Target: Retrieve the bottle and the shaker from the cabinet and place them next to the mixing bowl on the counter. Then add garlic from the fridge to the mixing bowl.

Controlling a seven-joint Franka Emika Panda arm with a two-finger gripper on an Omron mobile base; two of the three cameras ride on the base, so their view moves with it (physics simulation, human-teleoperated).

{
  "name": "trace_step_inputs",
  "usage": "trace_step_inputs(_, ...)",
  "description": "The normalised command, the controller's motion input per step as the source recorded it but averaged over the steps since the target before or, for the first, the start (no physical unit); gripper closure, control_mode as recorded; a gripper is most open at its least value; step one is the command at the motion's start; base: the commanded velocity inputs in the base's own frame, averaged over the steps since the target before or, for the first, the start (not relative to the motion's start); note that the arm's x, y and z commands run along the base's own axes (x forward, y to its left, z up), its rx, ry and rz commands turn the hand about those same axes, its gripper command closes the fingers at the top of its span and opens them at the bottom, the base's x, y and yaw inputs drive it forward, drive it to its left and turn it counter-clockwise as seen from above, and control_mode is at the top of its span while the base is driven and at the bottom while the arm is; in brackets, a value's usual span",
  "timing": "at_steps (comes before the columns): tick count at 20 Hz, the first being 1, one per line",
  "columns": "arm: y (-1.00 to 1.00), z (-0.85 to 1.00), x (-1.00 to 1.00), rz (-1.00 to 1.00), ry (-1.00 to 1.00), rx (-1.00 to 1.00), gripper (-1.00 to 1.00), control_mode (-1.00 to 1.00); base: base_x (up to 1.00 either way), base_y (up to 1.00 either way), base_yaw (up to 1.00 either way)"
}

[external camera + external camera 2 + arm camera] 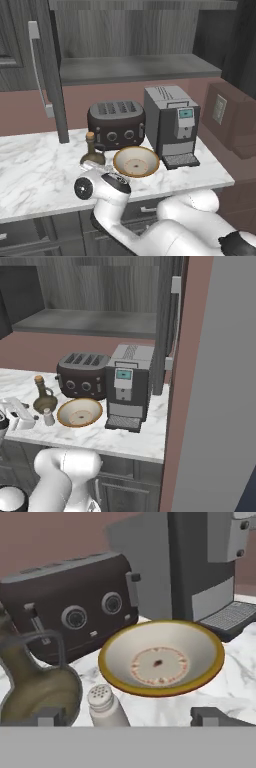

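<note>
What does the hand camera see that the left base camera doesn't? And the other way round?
Hand view: the little shaker with holes in its cap, standing just ahead of the open claw, beside the bowl.

Left base view: the cabinet shelf up high, the open door's handle, a wall socket and the robot's white arm.

Both: the bottle, the toaster, the bowl, the coffee machine and the marble counter.
</note>
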Motion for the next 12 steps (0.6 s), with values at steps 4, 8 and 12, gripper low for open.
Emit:
trace_step_inputs(4,-0.50,0.72,-0.06,0.20,0.05,0.10,-1.00,-1.00,0.00,0.00,0.00)
trace_step_inputs(8,-0.77,0.53,0.00,0.36,0.07,0.13,-1.00,-1.00,0.00,0.00,0.00)
trace_step_inputs(12,-0.71,0.30,0.00,0.46,0.03,0.12,-1.00,-1.00,0.00,0.00,0.00)
